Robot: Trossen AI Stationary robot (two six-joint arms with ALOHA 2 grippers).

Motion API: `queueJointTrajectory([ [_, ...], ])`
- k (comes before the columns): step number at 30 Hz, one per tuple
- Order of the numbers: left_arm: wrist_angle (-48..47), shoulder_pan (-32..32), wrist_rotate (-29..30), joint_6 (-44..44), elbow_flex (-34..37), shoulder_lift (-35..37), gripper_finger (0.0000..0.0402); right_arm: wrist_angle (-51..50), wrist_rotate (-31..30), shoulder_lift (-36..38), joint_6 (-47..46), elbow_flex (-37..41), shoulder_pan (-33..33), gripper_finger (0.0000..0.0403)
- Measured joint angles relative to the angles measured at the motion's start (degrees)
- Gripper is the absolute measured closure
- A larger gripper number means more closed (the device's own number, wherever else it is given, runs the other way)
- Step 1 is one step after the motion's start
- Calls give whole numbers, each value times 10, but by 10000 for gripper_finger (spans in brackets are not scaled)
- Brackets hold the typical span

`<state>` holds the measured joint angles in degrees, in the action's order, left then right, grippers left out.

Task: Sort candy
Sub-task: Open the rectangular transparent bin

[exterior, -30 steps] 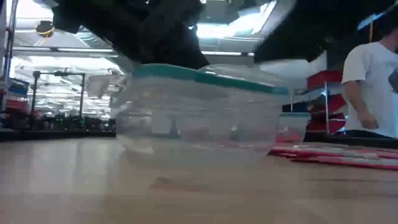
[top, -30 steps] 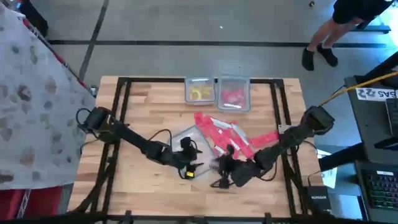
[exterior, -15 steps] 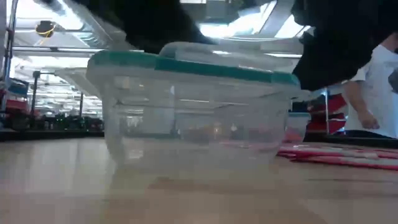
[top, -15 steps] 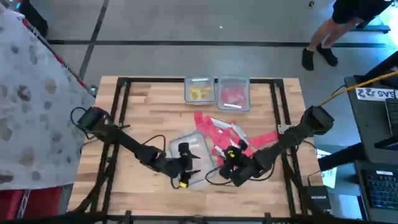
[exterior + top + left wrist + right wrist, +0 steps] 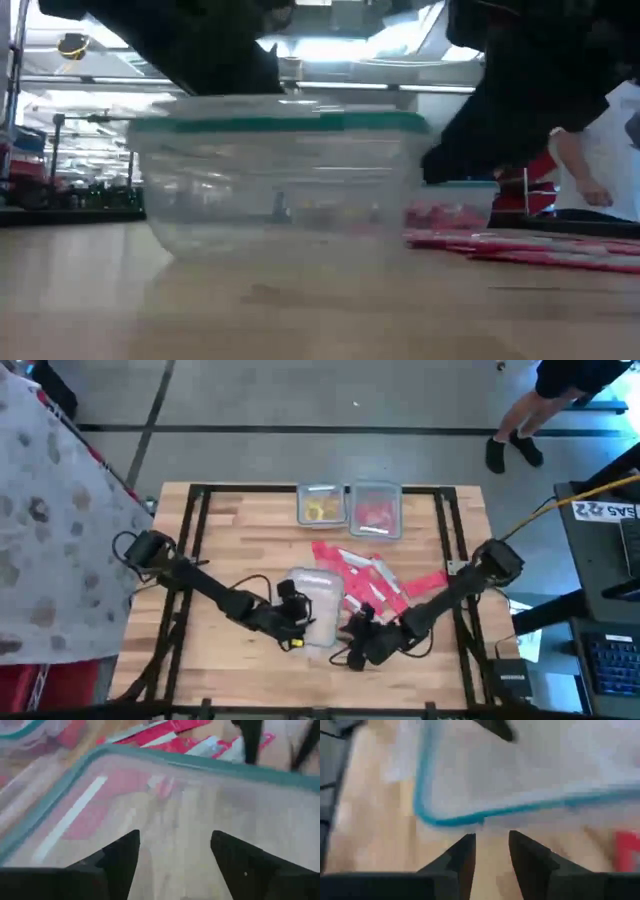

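From overhead, my left claw sits at the left side of an empty clear tub mid-table, my right claw just beside it on the other side. The candy is mostly a loose red-pink heap to the right of the tub. Two small tubs at the far edge already hold some: yellow bits in one, pink ones in the other.

Table-level view: the tub sits flat, teal rim up, nothing in it.

Left wrist: my fingers spread wide, hovering over the tub, gripping nothing.

Right wrist: fingers narrow, nothing between them.

So I'd say barely started, most of the heap is left.
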<state>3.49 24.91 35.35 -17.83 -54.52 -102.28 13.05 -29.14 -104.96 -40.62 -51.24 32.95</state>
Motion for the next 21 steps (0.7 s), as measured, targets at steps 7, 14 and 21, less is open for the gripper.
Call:
queueJointTrajectory([
  [7,4,-3,-2,13,0,0,164,78,47,-42,74,-36,-29,298],
  [14,7,-3,-8,11,-1,-1,164,75,67,-66,175,-108,-38,298],
  [21,2,3,-8,10,-5,-1,164,-115,19,12,187,-126,1,298],
])
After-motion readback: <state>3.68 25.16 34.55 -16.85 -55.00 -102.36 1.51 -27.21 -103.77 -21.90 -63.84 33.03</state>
